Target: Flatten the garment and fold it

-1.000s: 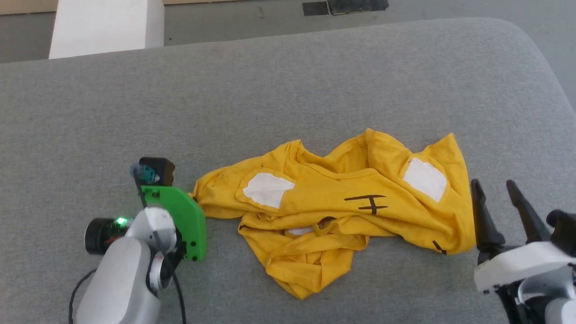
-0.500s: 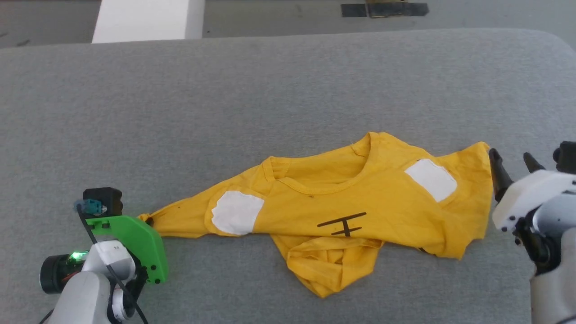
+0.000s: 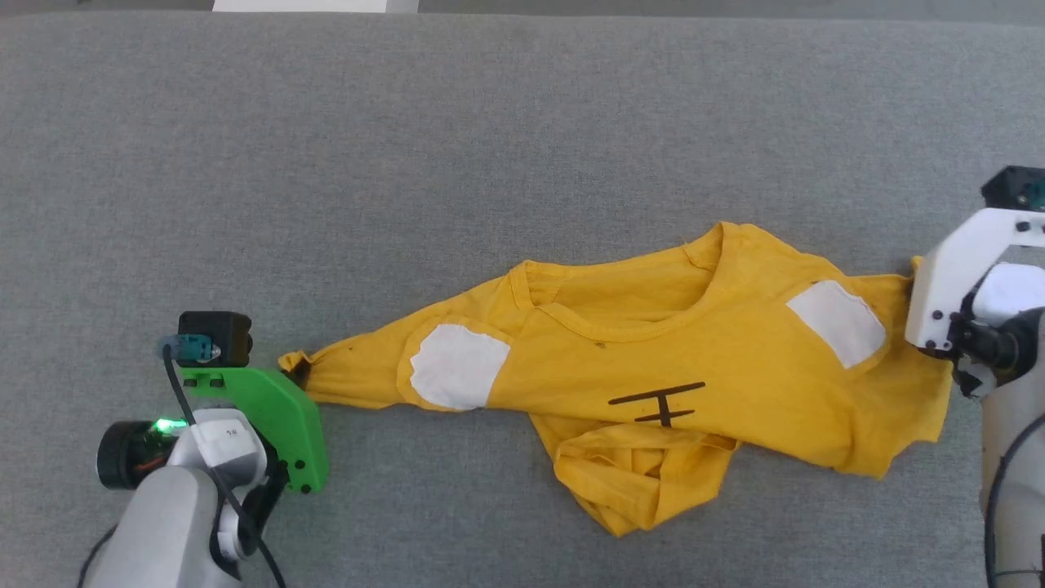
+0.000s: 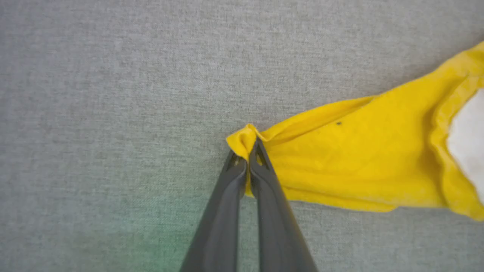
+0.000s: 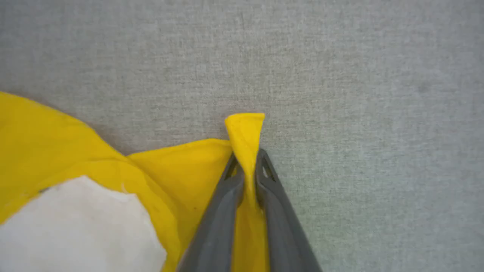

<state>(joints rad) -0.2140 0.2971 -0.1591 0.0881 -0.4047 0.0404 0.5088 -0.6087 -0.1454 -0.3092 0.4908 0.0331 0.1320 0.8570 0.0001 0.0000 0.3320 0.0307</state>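
A bright yellow short-sleeved cotton T-shirt (image 3: 702,359) lies across the middle and right of the head view on a grey woven-fabric worktop (image 3: 490,147). It is patched side up and stretched sideways between the two arms. Its round neckline (image 3: 620,327) opens toward the top of the frame, with one white patch (image 3: 459,366) left of centre, another white patch (image 3: 837,320) toward the right, and a black stripe mark (image 3: 660,400) between them.

In the left wrist view, the left jaws are pressed together on the very tip of one sleeve, with a small nub of cloth showing past them. In the right wrist view, the right jaws pinch a narrow upright fold of the other sleeve, which pokes out above their tips.

The chest looks taut, but the lower body (image 3: 645,482) is folded and bunched below the stripe mark, near the bottom centre of the head view.

Judged from this, the main risk is at the left grip. The bite there is small, so more outward pull could draw the sleeve tip free and let that side slacken. Uneven pull could also skew the shirt across the worktop. More sideways tension alone probably won't free the bunched lower body, and folding over it would lock the creases in
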